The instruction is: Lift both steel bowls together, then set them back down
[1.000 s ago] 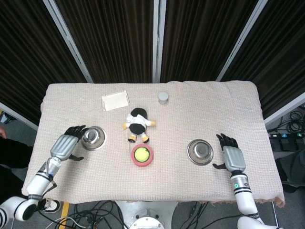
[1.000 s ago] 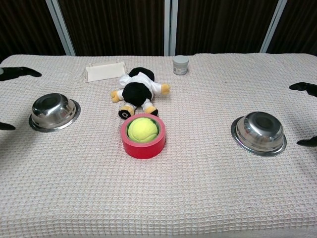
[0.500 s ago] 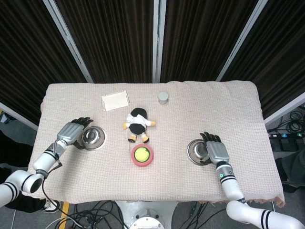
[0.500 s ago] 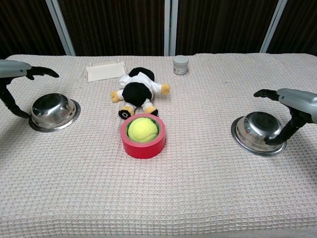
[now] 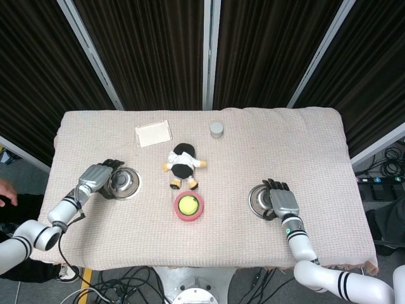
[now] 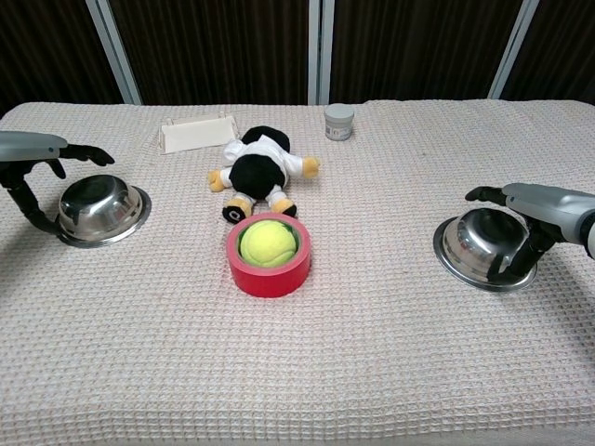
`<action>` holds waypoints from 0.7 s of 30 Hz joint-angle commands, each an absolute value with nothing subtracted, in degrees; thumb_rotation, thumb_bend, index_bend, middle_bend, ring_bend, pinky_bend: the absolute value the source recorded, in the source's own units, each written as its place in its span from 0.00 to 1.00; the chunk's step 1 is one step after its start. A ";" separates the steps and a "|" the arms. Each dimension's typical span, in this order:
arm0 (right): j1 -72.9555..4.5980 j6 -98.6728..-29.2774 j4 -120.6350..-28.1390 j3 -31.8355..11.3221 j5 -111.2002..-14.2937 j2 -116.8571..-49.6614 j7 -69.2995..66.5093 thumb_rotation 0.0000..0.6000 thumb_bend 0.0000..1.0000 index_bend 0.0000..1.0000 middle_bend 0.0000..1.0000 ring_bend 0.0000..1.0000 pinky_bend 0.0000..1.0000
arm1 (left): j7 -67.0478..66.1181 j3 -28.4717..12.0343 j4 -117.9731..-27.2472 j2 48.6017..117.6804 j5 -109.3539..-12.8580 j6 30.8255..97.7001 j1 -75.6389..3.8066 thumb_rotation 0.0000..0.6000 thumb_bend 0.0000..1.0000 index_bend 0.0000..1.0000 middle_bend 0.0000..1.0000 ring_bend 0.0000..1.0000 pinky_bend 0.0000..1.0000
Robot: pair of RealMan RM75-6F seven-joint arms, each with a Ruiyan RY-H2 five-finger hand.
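Head view: L hand [image 5: 96,178] cupping left bowl [image 5: 123,182], R hand [image 5: 282,202] over right bowl's [image 5: 262,201] outer rim, both on cloth [image 5: 316,145]; chest view: fingers spread w/ thumbs low, prob. readying a grip, contact unclear.

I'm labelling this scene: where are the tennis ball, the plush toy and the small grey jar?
tennis ball [image 6: 268,241], chest view, centre of its top.
plush toy [image 6: 259,170], chest view, black belly.
small grey jar [image 6: 338,122], chest view, its side wall.

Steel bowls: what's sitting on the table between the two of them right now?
Between left steel bowl and right steel bowl, the head view shows a tennis ball inside a red tape roll.
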State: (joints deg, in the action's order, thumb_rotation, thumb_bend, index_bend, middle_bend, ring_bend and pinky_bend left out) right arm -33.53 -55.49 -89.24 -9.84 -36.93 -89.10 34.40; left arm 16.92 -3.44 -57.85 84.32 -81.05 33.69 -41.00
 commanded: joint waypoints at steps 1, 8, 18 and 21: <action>-33.90 -55.68 -89.02 -9.65 -36.37 -89.16 34.20 1.00 0.06 0.00 0.00 0.00 0.04 | 19.41 -2.60 -57.33 85.04 -83.08 35.42 -41.35 1.00 0.00 0.09 0.08 0.03 0.24; -35.55 -54.87 -87.59 -9.13 -33.88 -89.74 34.68 1.00 0.07 0.00 0.00 0.00 0.06 | 23.22 -1.17 -54.75 86.99 -86.17 37.60 -42.52 1.00 0.00 0.12 0.09 0.04 0.25; -37.07 -55.30 -86.70 -8.73 -33.92 -90.51 33.87 1.00 0.10 0.19 0.20 0.12 0.23 | 26.29 0.12 -49.92 89.48 -86.33 37.34 -43.27 1.00 0.06 0.24 0.24 0.20 0.40; -36.41 -57.06 -86.95 -8.40 -36.69 -90.66 32.37 1.00 0.10 0.34 0.29 0.22 0.32 | 26.36 0.13 -49.52 89.64 -85.89 38.43 -42.65 1.00 0.08 0.29 0.34 0.30 0.50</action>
State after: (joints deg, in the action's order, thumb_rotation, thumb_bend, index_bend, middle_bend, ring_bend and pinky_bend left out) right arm -36.75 -56.19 -86.81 -8.60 -35.59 -90.55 33.13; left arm 26.33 0.11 -49.62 89.55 -86.05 38.16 -42.86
